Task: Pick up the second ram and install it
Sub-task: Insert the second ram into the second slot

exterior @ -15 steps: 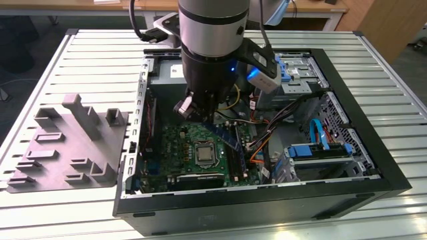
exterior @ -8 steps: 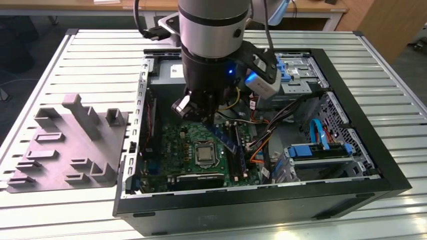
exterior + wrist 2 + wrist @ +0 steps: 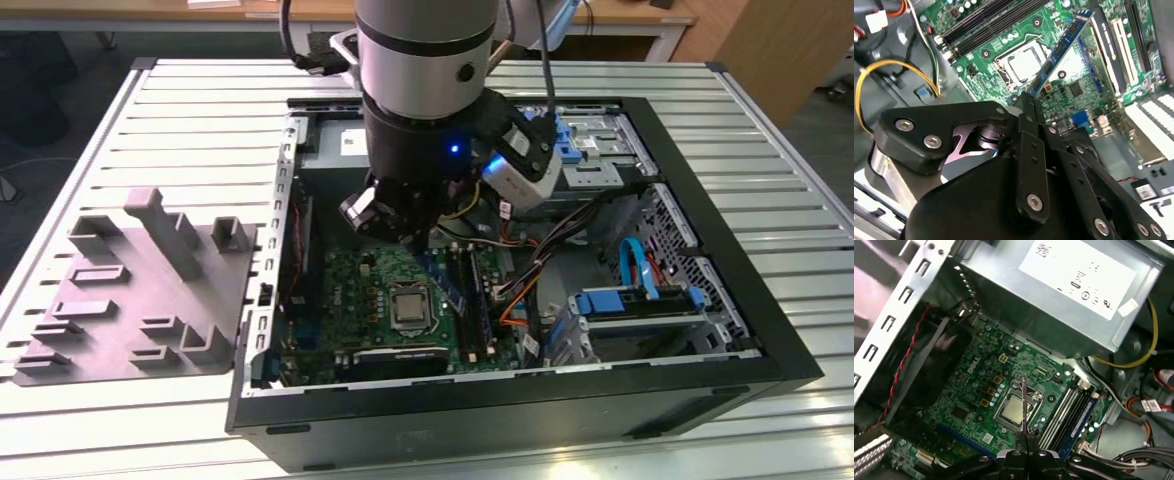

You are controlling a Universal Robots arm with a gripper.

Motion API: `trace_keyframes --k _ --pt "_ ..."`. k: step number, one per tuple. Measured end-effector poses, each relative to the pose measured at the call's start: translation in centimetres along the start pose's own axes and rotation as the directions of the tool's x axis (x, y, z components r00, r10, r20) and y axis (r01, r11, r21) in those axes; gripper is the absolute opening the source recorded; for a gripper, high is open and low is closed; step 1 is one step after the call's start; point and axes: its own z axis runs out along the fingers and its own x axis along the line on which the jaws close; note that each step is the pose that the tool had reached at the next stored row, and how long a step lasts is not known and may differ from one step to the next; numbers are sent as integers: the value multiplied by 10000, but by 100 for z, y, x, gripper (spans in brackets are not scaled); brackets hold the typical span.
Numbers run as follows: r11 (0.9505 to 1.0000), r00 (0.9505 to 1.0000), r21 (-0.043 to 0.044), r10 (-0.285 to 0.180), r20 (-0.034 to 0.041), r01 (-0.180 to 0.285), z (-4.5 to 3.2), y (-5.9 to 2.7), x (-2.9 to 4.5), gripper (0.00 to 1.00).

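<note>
Second ram [image 3: 1061, 50]: long, thin, flat blue-green circuit stick with a row of dark chips. One end is clamped in the pincer and the rest juts out over the board near the processor socket. It is not seated in any slot. The first wrist view shows it edge-on as a thin dark line [image 3: 1024, 405].
Table: ribbed silver metal table [image 3: 134, 110] carrying everything.
Case: open black computer case [image 3: 534, 400] lying on its side.
Fixture: grey plastic fixture [image 3: 147, 290] with upright blocks, beside the case on the exterior view's left, well apart from the arm.
Power supply: grey metal box [image 3: 1054, 300] at one end of the case.
Motherboard: green circuit board [image 3: 969, 390] on the case floor.
Memory slots: long black slots [image 3: 1066, 407] just beside the square metal processor socket [image 3: 1014, 412].
Gripper: black two-finger gripper [image 3: 1029, 100], fingers closed flat on the stick's two faces.
Handling, as a judgement: light, stiff and brittle, so it is likely to twist in the pads if pushed off-axis. The edge contacts are delicate.
Hold, as a judgement: grip the flat faces or the top edge, never the contact edge.
</note>
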Motion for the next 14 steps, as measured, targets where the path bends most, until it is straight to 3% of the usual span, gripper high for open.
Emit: trace_keyframes --k 4,7,11,14 --pt "9974 9974 17 718 28 -718 10 0 0 12" --pt "9919 9919 29 1270 50 -1270 17 -1 0 12" --pt "9802 9802 44 1980 78 -1980 25 -1 1 12" --pt "9678 9678 53 2515 102 -2516 32 -1 1 12"
